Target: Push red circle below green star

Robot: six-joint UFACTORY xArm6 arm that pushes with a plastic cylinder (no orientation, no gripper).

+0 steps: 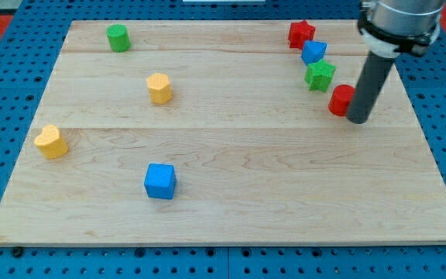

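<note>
- The bench (231,155) is a pale wooden board lying on a blue pegboard (6,93).
- Near the bench's top right corner three blocks run in a slanting row: a red star (301,34) uppermost, a blue block (313,52) of unclear shape just below and to its right, and the green star (320,75) under that; each looks to be touching or almost touching its neighbour.
- The red circle (341,100) sits just to the lower right of the green star, close to it, toward the bench's right edge.
- Well apart from this group, a green cylinder (118,37) stands near the top left corner.
- A yellow hexagon-like block (159,87) lies left of centre.
- A yellow heart (51,141) sits by the left edge.
- A blue cube (160,180) rests toward the bottom edge, left of centre.
- Nothing lies directly beneath the green star; the wood there is bare.
- The arm comes in from the view's top right, its grey wrist housing (401,19) above the dark rod (368,81), which hangs nearly upright with a slight lean.
- The end effector is only this rod, with nothing to open or close and nothing held.
- My tip (357,119) rests on the bench against the red circle's right side, partly covering it.
</note>
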